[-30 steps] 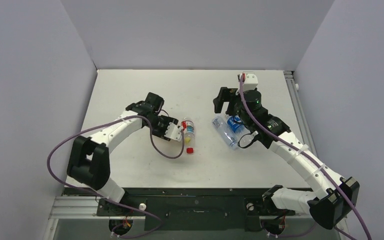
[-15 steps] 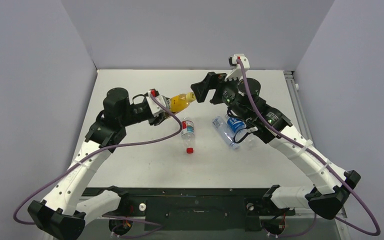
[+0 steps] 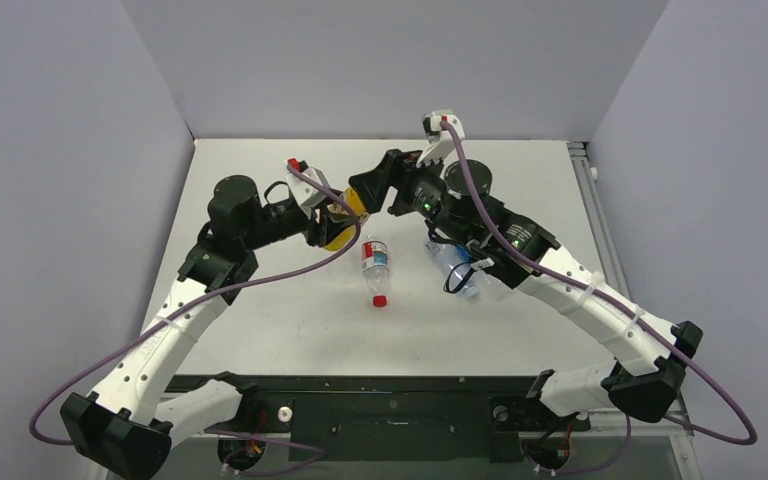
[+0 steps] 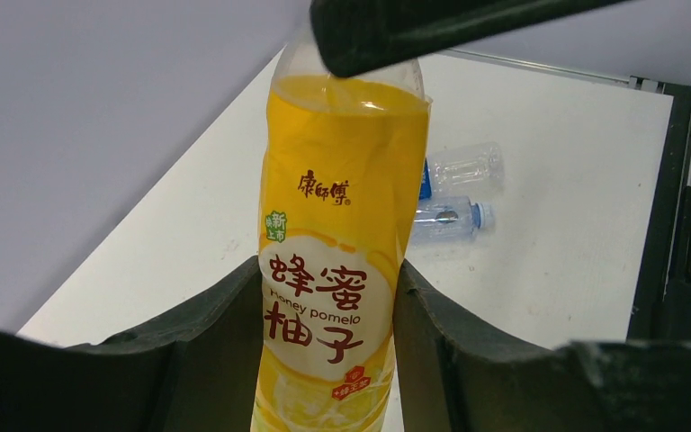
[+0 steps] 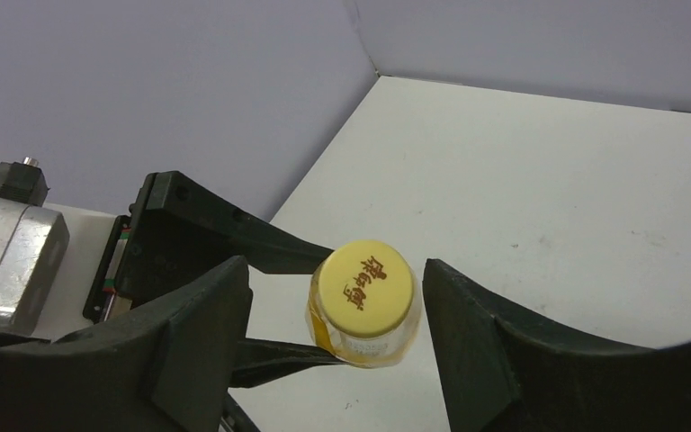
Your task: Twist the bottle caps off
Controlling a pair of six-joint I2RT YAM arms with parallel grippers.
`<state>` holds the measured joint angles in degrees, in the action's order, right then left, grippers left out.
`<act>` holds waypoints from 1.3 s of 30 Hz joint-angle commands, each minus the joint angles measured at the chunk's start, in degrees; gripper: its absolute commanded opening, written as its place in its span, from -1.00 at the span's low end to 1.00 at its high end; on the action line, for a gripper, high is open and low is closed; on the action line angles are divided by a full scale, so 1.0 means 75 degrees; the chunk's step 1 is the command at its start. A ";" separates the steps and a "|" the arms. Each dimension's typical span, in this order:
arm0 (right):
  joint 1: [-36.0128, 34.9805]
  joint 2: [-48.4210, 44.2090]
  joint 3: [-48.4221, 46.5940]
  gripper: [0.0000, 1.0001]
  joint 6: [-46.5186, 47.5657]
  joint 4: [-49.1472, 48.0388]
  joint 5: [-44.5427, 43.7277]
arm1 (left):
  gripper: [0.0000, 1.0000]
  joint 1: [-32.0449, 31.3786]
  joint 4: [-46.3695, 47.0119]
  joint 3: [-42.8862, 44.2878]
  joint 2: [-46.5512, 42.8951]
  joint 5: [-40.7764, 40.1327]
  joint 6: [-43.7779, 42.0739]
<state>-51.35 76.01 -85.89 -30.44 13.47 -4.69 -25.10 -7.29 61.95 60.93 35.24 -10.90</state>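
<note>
Now between the right gripper's [image 5: 333, 292] spread fingers [image 5: 200, 333], untouched: the yellow cap [image 5: 365, 286].

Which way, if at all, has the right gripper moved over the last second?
Yes: the right gripper went leftward, from right of the lying red-capped bottle to directly beyond it.

The label of the yellow juice bottle [image 4: 342, 297] carries the red characters 康师傅, a green badge reading 新上市, the large brown characters 蜂蜜柚子 and the English line "Honey pomelo". The yellow cap [image 5: 364, 275] bears 康师傅 in red. Print on the red-white labelled bottle [image 3: 374, 258] is too small to read.
</note>
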 commanded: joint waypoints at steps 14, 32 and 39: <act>-0.0540 0.1036 -0.1565 -1.00 0.0346 0.0857 -0.0675 | 0.66 -0.0040 0.0776 -0.0125 -0.0455 0.0033 0.1165; -0.0614 0.0870 -0.1461 -1.00 0.0553 0.0836 -0.0932 | 0.93 -0.0066 0.0805 -0.0932 -0.0693 0.0337 0.1511; -0.0700 0.0626 -0.1217 -1.00 0.0584 0.0813 -0.0732 | 0.73 -0.0215 0.1740 -0.1039 -0.0304 -0.0867 0.2168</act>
<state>-55.77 83.29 -95.50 -26.63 21.54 -10.68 -26.15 -2.17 53.71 57.65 34.26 1.23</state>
